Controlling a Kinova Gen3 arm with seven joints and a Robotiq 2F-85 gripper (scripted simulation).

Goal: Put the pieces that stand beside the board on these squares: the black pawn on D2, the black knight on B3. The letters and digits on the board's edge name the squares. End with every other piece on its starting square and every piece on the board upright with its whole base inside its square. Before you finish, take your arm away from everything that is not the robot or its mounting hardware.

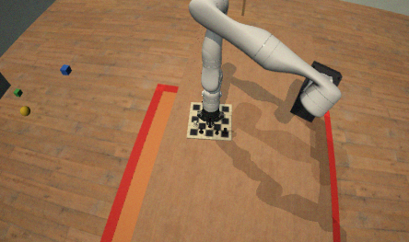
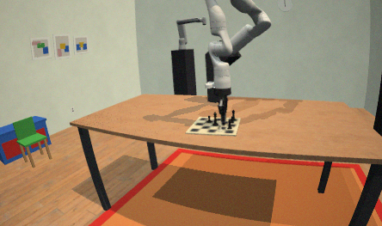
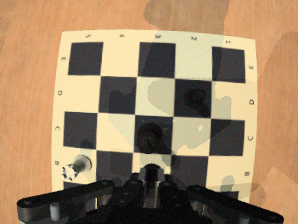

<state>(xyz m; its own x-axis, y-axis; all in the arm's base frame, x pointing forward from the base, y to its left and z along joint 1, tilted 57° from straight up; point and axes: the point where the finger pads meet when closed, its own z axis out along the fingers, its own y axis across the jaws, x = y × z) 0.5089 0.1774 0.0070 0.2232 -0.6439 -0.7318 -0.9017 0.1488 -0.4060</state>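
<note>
My gripper (image 1: 210,120) (image 2: 223,116) (image 3: 151,178) is shut on the black knight (image 3: 151,169), low over B3; its shape is mostly hidden by the fingers, and I cannot tell whether its base touches the board. The board (image 1: 189,136) (image 2: 189,132) (image 3: 59,100) lies flat. The black pawn (image 2: 209,119) (image 3: 196,97) stands upright on D2. Another black piece (image 2: 215,118) (image 3: 149,135) stands on C3. A white rook (image 1: 195,122) (image 3: 80,166) stands on B5.
Near row A stand three black pieces, one at the left (image 1: 201,130) (image 2: 230,125), one in between (image 1: 216,131) and one at the corner (image 1: 225,132) (image 2: 233,115). The wooden table (image 2: 280,133) surrounds the board. The arm's dark pedestal (image 1: 301,103) is beyond it.
</note>
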